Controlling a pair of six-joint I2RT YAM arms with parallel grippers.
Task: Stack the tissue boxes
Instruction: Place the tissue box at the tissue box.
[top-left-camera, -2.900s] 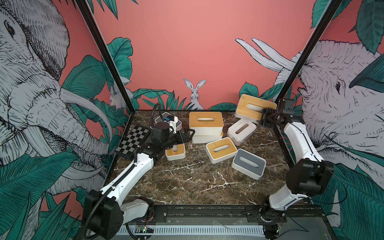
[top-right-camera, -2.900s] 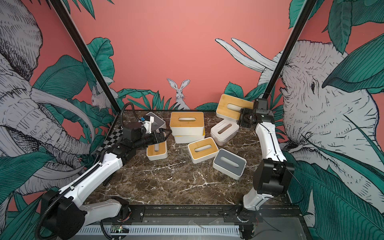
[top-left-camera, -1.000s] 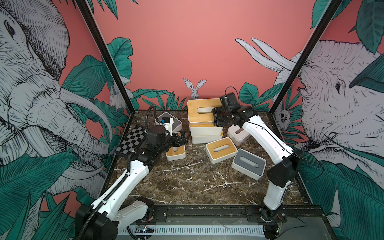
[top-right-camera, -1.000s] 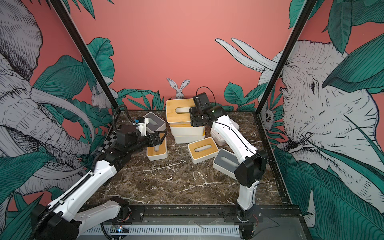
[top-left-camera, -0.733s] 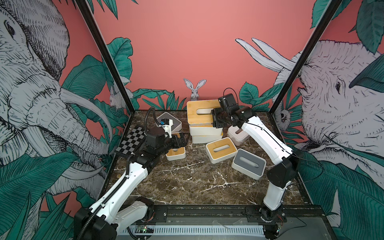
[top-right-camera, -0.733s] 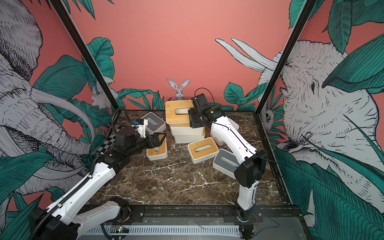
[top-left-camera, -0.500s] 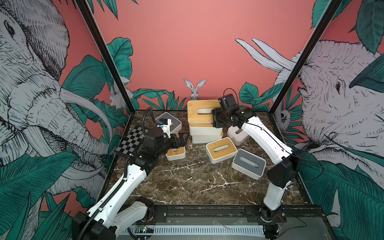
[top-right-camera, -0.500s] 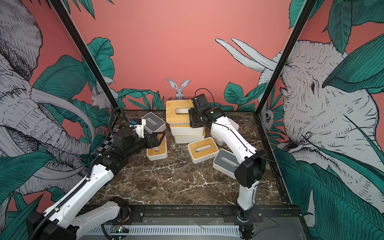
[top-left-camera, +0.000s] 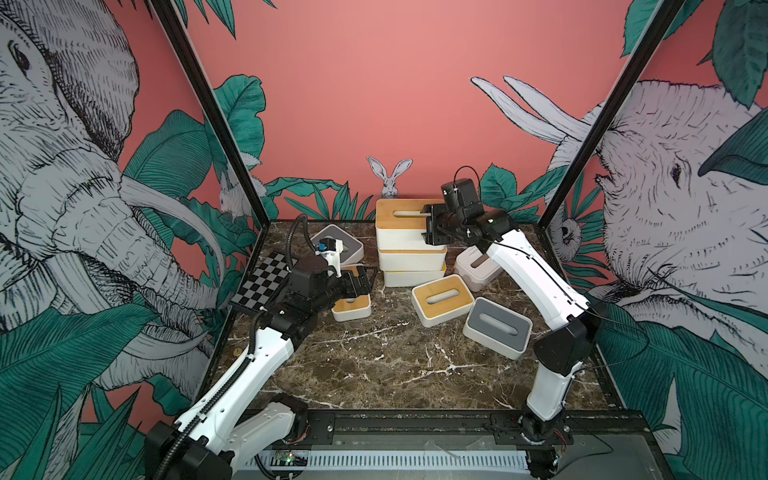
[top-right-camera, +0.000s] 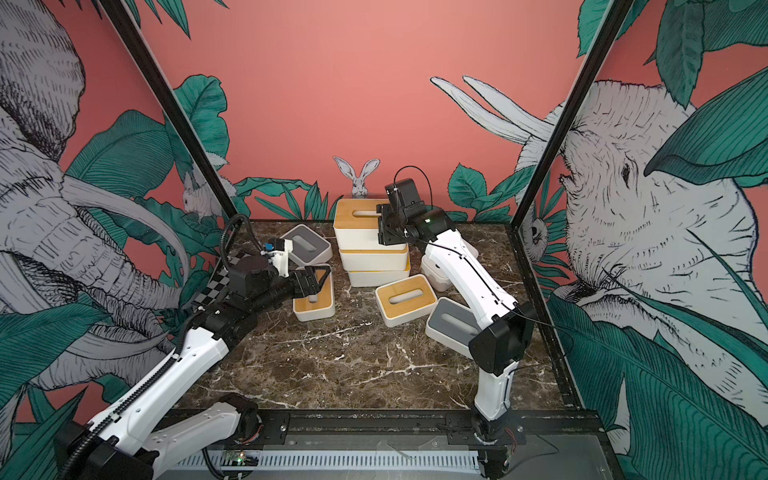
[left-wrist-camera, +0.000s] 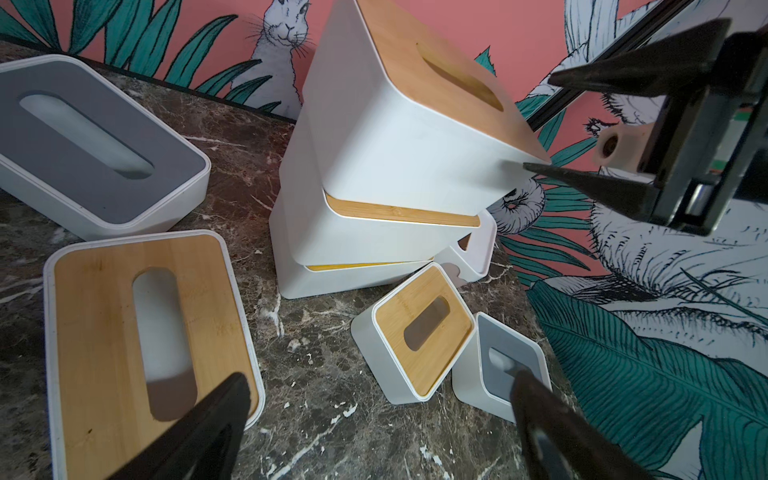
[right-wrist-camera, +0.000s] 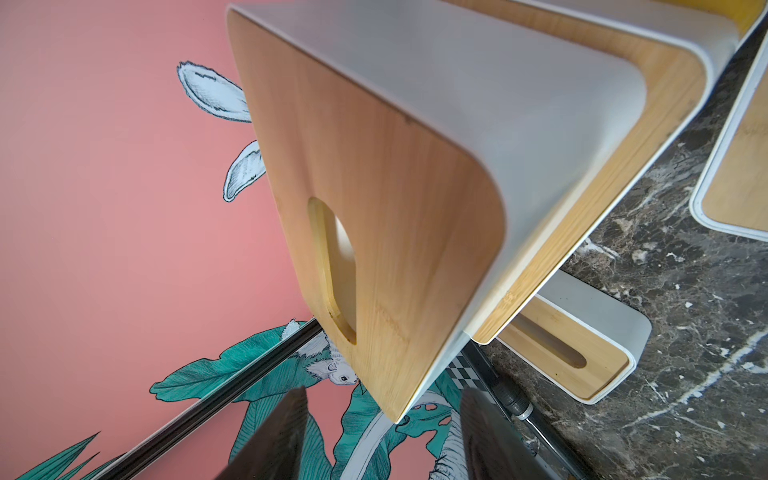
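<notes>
Bamboo-lidded top box (top-left-camera: 405, 224) sat on the three-high stack (top-left-camera: 411, 259). Right gripper (top-left-camera: 431, 226) jaws stood parted at its end, pinching nothing; left gripper (top-left-camera: 363, 281) jaws spread wide above another bamboo box (top-left-camera: 353, 309).

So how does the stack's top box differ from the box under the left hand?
The top box rests on two other boxes and has tall walls; the low box lies on the table, shallower. The right hand is at the top box's end; the open left hand hovers over the low box. Both have slotted bamboo lids.
</notes>
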